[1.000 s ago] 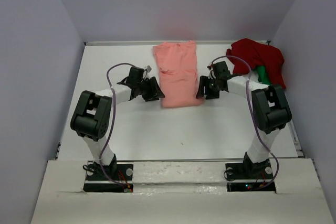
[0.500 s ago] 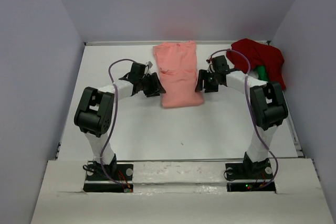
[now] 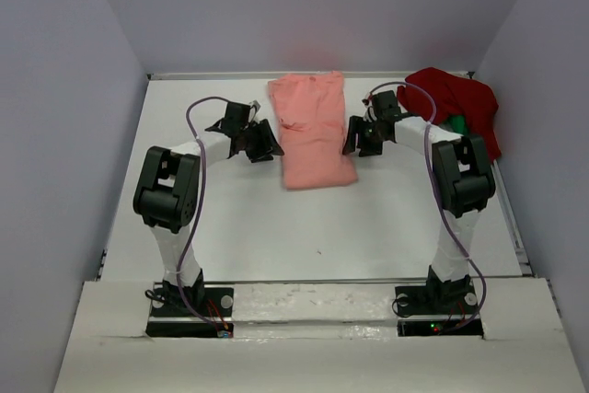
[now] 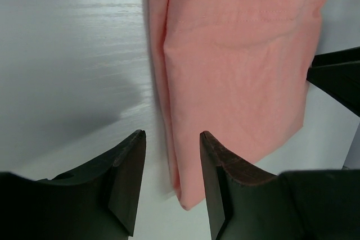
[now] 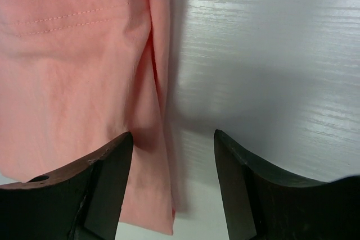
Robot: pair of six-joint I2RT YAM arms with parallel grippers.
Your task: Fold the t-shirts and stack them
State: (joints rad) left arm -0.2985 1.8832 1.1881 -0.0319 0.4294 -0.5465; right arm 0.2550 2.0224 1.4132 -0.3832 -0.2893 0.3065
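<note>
A salmon-pink t-shirt [image 3: 313,131] lies folded into a long strip at the middle back of the table. My left gripper [image 3: 266,144] is at its left side, open; in the left wrist view the jaws [image 4: 171,134] straddle the shirt's [image 4: 236,66] left edge near a corner, without pinching it. At the right side my right gripper [image 3: 354,140] is open too, its jaws [image 5: 172,134] standing over the shirt's [image 5: 73,71] right edge. A dark red t-shirt [image 3: 456,98] lies crumpled at the back right, with a bit of green t-shirt [image 3: 458,127] showing under it.
Grey walls close the white table [image 3: 276,227] in on three sides. The red and green pile sits against the right wall. The right gripper's black fingers [image 4: 337,77] show across the pink shirt in the left wrist view.
Both grippers have slid away from the arm bases along the pink shirt's two sides, from near its front end toward its middle. Their jaws have stayed as wide as before.
</note>
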